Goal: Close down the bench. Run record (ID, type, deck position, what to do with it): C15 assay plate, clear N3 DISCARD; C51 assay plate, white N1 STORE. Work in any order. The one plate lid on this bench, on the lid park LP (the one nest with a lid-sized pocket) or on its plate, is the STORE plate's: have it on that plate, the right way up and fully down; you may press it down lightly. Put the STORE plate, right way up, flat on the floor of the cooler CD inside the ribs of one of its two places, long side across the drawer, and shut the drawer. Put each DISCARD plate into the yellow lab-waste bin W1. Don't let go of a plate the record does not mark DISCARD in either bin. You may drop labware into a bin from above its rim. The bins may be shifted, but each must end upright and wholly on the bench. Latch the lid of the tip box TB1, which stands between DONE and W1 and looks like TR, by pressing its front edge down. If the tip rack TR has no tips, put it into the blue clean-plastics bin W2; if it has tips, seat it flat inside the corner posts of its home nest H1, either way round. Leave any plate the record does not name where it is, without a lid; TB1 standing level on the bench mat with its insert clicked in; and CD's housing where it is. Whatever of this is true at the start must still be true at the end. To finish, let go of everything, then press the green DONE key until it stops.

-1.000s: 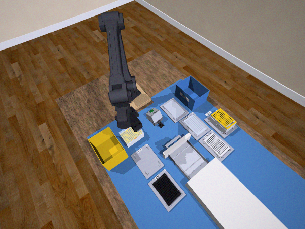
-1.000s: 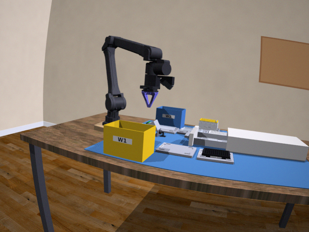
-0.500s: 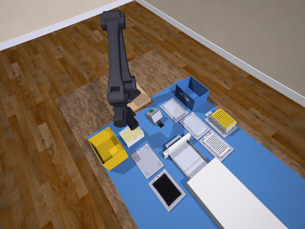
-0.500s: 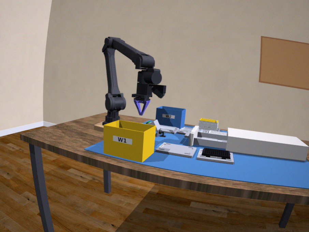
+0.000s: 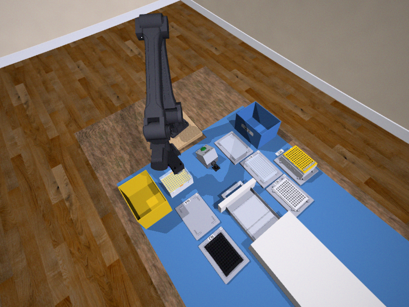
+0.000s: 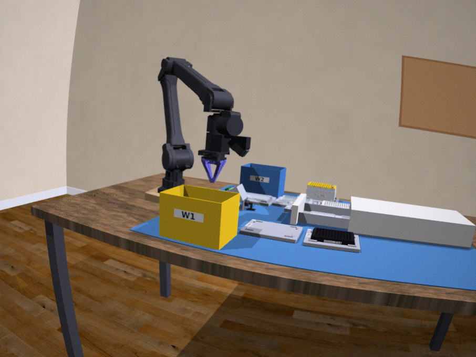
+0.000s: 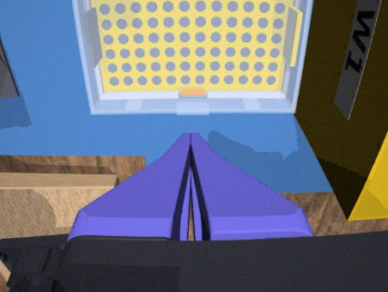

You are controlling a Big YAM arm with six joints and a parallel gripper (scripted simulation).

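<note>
My gripper (image 7: 190, 145) is shut and empty. It hangs point-down above the near edge of the tip box TB1 (image 7: 190, 32), not touching it; it also shows in the side view (image 6: 213, 177). TB1 (image 5: 176, 181) is a pale box with a yellow hole grid, between the yellow bin W1 (image 5: 144, 198) and the DONE key (image 5: 205, 155). The clear plate (image 5: 261, 167) sits on N3 and the white plate (image 5: 290, 194) on N1. The lid park (image 5: 233, 146) appears to hold a pale flat lid. The yellow-topped tip rack TR (image 5: 299, 160) stands on its nest.
The blue bin W2 (image 5: 257, 123) stands at the back. The cooler's white housing (image 5: 313, 264) lies at the front right with its drawer (image 5: 251, 211) pulled open. Nest N4 (image 5: 197, 215) is bare; a black plate (image 5: 223, 253) sits on N2. W1's wall (image 7: 354, 83) is close beside TB1.
</note>
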